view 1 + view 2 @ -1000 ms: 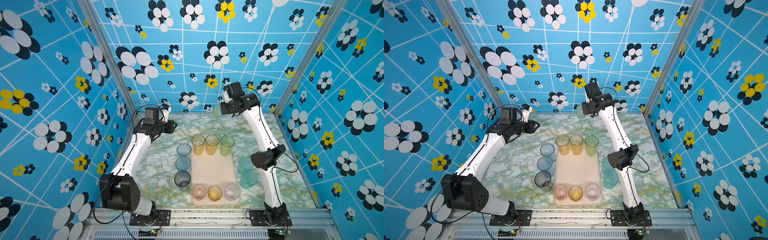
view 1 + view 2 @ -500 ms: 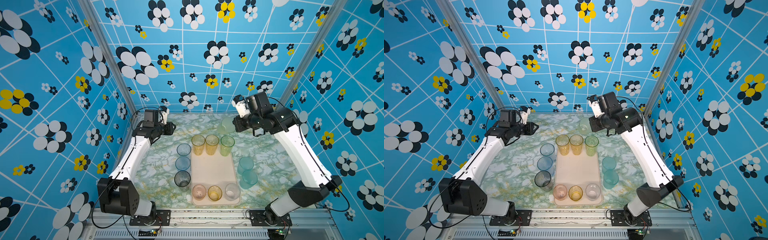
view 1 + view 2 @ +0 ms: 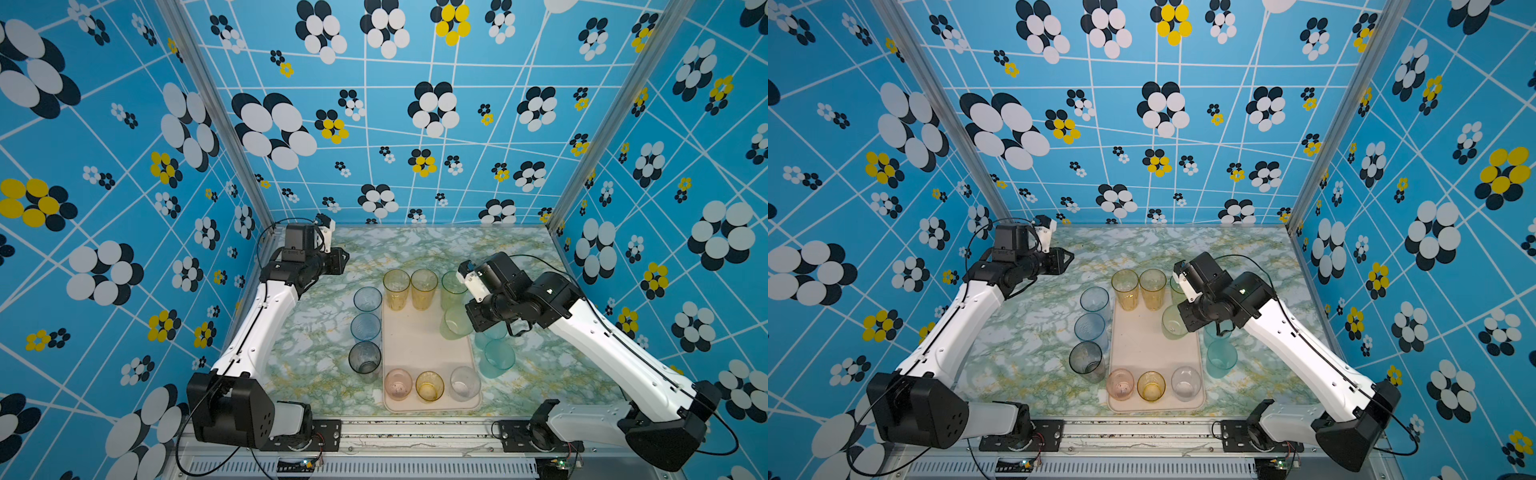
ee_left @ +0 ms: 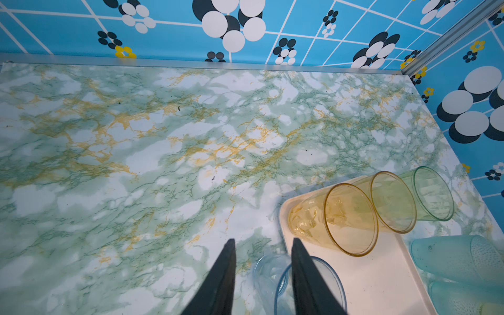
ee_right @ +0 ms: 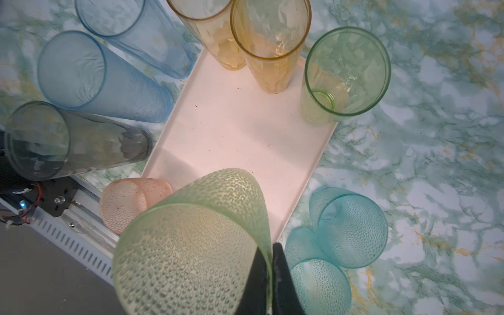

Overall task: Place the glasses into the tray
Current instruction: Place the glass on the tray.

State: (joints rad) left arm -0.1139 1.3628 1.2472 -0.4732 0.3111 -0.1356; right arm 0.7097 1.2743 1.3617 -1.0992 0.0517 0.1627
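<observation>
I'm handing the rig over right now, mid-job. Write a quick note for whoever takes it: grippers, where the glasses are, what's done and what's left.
Left gripper: open, empty, above the table's far left.
Right gripper: shut on the short green tumbler's rim, over the tray's right side, apparently not set down.
On tray: two tall amber, tall green, short pink, yellow, clear.
On table: two blue and grey left of tray; two teal right of it.
Left: set the green one down, then load those five.

Right gripper [image 3: 468,322] holds pale green glass [image 3: 455,328] over tray [image 3: 419,345] right edge; 6 glasses [image 3: 423,289] on tray, 3 blue-grey glasses [image 3: 365,327] left, 2 teal glasses [image 3: 498,354] right.
</observation>
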